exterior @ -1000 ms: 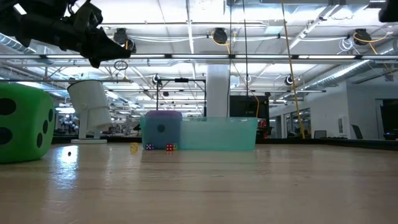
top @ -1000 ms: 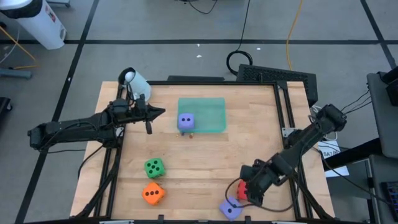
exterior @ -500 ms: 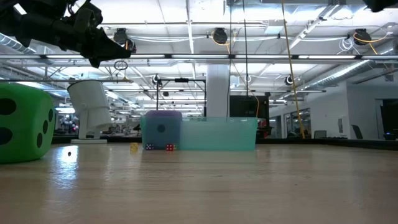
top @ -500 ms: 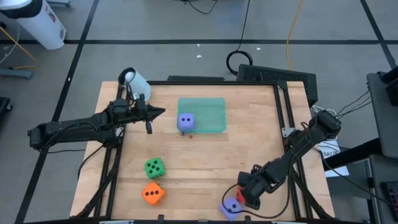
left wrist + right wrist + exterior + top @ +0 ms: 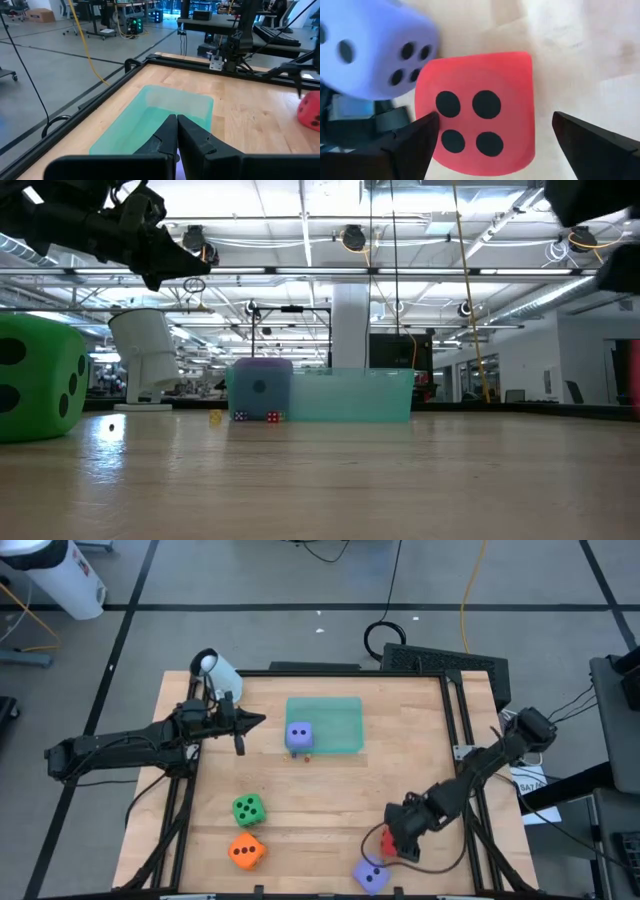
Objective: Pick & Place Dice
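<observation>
The red die [image 5: 477, 127] lies four pips up near the table's front right edge, also seen in the high view [image 5: 383, 841]. My right gripper [image 5: 495, 117] hangs open just above it, pointing down, one finger on each side. A purple-blue die [image 5: 370, 877] lies beside the red one, toward the near edge. Another purple-blue die [image 5: 298, 736] rests at the near edge of the teal tray [image 5: 330, 715]. The green die [image 5: 248, 808] and the orange die [image 5: 246, 851] lie at the front left. My left gripper [image 5: 243, 724] waits shut, left of the tray.
A white camera-like device [image 5: 216, 671] stands at the table's far left corner. A few tiny dice [image 5: 255, 416] lie in front of the tray. Black frame rails [image 5: 460, 720] border the table. Bare wood lies in the middle [image 5: 330, 800].
My right gripper has come down toward the red die and tipped until it points straight down, staying open. Its arm now shows at the low view's upper right. Only the red die has moved, slightly.
</observation>
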Controlling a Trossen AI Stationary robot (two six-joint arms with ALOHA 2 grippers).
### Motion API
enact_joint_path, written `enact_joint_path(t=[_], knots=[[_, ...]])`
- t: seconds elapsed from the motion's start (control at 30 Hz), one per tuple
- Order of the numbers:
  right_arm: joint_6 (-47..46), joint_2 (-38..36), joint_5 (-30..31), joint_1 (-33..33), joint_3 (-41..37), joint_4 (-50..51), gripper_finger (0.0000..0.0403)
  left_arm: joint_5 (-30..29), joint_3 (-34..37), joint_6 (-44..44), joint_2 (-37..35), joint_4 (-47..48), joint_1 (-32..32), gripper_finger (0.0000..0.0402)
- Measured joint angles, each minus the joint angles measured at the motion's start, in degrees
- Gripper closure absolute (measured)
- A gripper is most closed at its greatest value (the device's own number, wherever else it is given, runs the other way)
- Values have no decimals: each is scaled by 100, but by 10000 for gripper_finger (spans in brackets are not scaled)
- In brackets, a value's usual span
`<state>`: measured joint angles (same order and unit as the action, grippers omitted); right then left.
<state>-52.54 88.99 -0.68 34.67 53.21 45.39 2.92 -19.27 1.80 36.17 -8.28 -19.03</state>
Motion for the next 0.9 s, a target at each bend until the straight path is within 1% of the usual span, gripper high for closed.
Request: enact_joint_path(t=[0.1, 0.27, 0.47, 0.57, 0.73, 0.9], knots=[[321, -280, 331, -265, -268, -126, 29, 0, -2, -1, 28, -19, 0, 380], [850, -627, 697, -676, -572, -202, 43, -2, -2, -2, 32, 25, 0, 380], [1459, -939, 765, -1261, -689, -112, 59, -5, -2, -4, 34, 96, 0, 380], [1641, -1189, 657, -1406, -697, -280, 59, -7, -2, -4, 34, 115, 0, 380], [1443, -1728, 507, -1496, -707, -610, 50, -7, -2, -8, 34, 130, 0, 380], [1407, -2095, 509, -1516, -724, -715, 52, -7, -2, -7, 34, 229, 0, 380]])
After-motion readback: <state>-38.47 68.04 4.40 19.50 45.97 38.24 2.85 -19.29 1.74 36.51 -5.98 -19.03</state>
